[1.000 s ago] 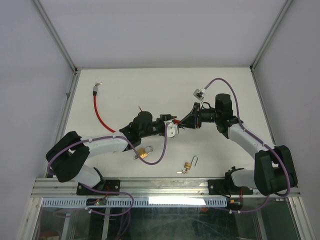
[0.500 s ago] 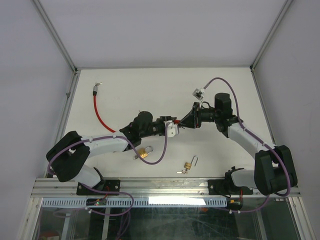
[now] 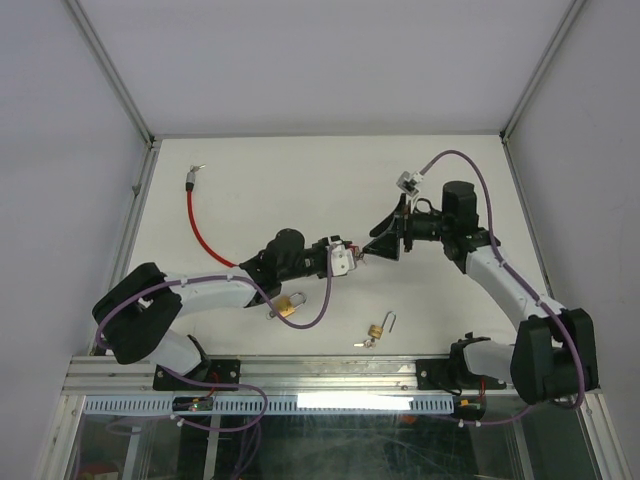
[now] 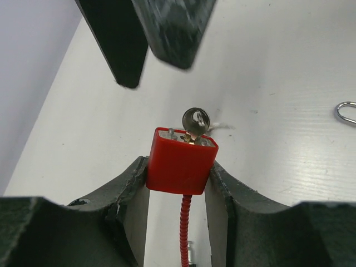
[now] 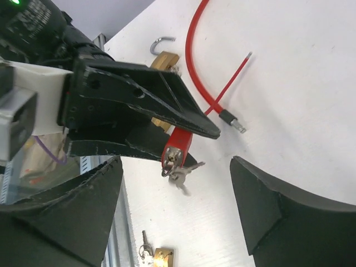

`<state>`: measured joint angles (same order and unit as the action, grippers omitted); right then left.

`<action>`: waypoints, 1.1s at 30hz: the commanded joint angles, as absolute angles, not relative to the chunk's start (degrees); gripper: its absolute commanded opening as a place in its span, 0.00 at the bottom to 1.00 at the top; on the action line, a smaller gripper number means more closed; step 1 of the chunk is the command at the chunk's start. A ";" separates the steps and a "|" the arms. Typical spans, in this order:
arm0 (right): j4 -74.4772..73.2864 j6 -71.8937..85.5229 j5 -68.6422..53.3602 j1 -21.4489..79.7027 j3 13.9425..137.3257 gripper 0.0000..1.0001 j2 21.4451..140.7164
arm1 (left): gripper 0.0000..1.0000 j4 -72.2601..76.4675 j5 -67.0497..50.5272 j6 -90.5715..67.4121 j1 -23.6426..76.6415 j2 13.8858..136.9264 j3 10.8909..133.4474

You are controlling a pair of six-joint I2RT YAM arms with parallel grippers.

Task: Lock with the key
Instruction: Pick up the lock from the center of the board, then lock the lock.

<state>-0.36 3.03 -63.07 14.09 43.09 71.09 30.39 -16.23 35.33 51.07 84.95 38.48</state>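
— Well, where is the lock itself?

— Up off the table point(image 3: 300, 180), clamped between the fingers of the left gripper point(image 4: 178, 167). It's the red lock point(image 4: 181, 164), a small block, and its red cable point(image 3: 197, 225) sticks out behind the gripper. The key point(image 4: 196, 119) sits in the face turned away from the wrist.

— Why hold it that way round?

— So the keyhole faces the other arm, I'd judge. One arm steadies the body and the other can reach in to turn the key.

— And the right gripper point(image 3: 383, 246)?

— Spread wide, holding nothing. It points straight at the key from near by, but nothing touches.

— So the key isn't gripped?

— No. In the right wrist view it stands free in the gap between the two fingers, with a small ring hanging from it.

— What else is on the table?

— One brass padlock point(image 3: 290, 303) under the left arm and a second brass padlock point(image 3: 378, 328) near the front edge — both apart from the work, neither being handled.
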 commanded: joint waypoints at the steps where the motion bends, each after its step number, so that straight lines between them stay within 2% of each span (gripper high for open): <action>1: -0.55 -0.36 -65.80 11.85 45.22 0.81 64.63 | 0.00 36.37 -14.88 30.78 52.55 82.32 37.64; 6: -3.05 -4.68 -67.44 11.60 44.77 0.81 63.49 | 0.00 35.98 -10.64 29.11 54.22 82.30 37.82; 15: -8.01 -10.30 -61.78 14.35 45.79 0.66 65.08 | 0.00 33.05 -2.23 30.19 57.81 82.90 39.72; 29: -8.68 -3.28 -62.18 16.60 47.72 0.31 71.74 | 0.00 37.26 2.93 33.90 58.58 82.42 38.52; 33: -7.94 0.46 -63.46 16.73 48.26 0.16 73.99 | 0.00 38.28 3.17 34.50 58.84 82.42 38.02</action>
